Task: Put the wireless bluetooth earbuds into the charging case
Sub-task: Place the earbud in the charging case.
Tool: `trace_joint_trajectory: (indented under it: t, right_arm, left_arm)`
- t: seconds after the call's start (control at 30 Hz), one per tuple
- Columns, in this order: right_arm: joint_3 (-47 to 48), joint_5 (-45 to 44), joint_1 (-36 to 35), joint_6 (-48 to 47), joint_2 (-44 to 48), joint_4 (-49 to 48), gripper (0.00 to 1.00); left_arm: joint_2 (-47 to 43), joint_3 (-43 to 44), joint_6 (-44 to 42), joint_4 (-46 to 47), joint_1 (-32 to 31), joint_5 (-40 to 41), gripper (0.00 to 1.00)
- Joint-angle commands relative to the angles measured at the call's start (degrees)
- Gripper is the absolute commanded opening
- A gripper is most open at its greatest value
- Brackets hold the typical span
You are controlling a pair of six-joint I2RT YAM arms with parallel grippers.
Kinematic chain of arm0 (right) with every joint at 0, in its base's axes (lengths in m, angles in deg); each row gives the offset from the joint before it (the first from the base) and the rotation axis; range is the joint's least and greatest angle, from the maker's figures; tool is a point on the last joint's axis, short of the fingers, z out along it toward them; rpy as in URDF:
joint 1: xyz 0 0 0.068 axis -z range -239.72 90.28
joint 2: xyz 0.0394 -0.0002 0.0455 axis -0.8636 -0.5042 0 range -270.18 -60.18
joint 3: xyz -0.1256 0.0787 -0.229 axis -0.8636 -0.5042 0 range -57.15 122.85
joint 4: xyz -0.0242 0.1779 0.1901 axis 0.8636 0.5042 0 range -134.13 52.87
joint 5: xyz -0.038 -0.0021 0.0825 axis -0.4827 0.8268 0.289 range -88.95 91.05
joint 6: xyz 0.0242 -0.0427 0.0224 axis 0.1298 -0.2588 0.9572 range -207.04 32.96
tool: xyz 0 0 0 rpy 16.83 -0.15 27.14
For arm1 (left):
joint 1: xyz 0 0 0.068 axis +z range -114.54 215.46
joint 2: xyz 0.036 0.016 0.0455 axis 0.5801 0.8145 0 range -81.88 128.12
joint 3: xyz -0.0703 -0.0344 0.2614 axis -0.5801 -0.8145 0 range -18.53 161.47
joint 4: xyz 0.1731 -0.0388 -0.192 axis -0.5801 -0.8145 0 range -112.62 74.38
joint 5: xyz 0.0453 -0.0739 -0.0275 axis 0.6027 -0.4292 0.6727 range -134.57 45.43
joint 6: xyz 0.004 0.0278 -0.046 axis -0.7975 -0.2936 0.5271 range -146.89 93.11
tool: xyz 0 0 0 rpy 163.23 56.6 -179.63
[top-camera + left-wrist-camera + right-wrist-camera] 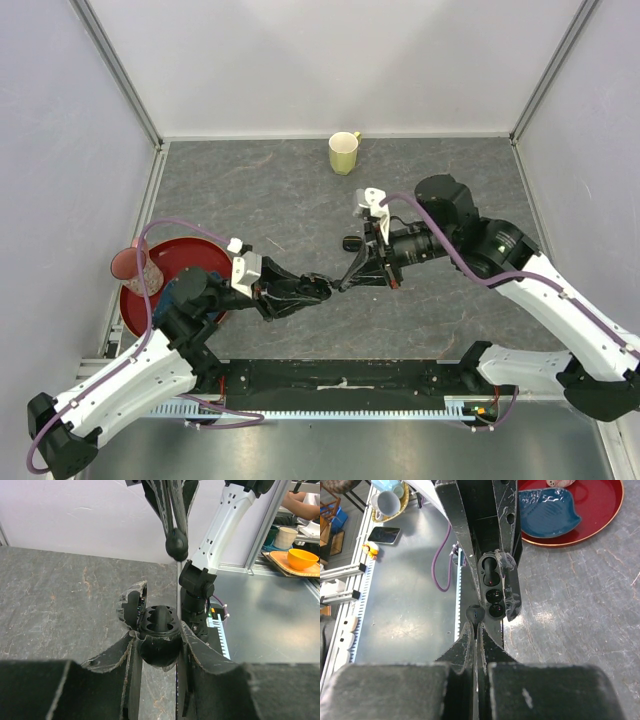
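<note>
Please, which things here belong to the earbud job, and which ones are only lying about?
For the job: open charging case, held by the left claw; earbud, pinched by the right claw; probably the second black case on the table.
Lying about: yellow cup; red tray; blue dish; pink cup.

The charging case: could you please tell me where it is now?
In the top view the charging case is near centre frame, open, gripped in the left tool, with the right tool holding an earbud beside it.

Top overhead, far; wrist cameras close, opposed, sharing charging case (159, 630).
</note>
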Motion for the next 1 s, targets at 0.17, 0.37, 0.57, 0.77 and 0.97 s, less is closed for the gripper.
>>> trace_joint_trajectory:
  t: [0.17,0.37,0.57,0.77,0.97]
  right_arm:
    - [3.16,-5.28,-5.57,-1.55,-4.21,-1.99,0.00]
    - [3.51,-6.77,-6.54,-1.91,-5.10,-2.07,0.00]
    - [3.42,-8.01,-6.63,-2.61,-5.45,-1.55,0.00]
    - [3.34,-8.27,-7.24,-2.70,-5.97,-0.84,0.00]
    - [3.07,-8.44,-8.12,-2.87,-6.06,-0.76,0.00]
  left_arm:
    - [0.48,2.32,1.90,3.66,-0.22,-2.38,0.02]
    - [0.48,2.24,2.34,3.75,-0.13,-3.26,0.02]
    - [0.39,2.32,2.52,3.84,-0.13,-3.70,0.02]
    - [0.39,2.06,3.04,5.86,-0.13,-3.96,0.02]
    - [0.65,0.92,4.54,9.37,-0.22,-2.65,0.02]
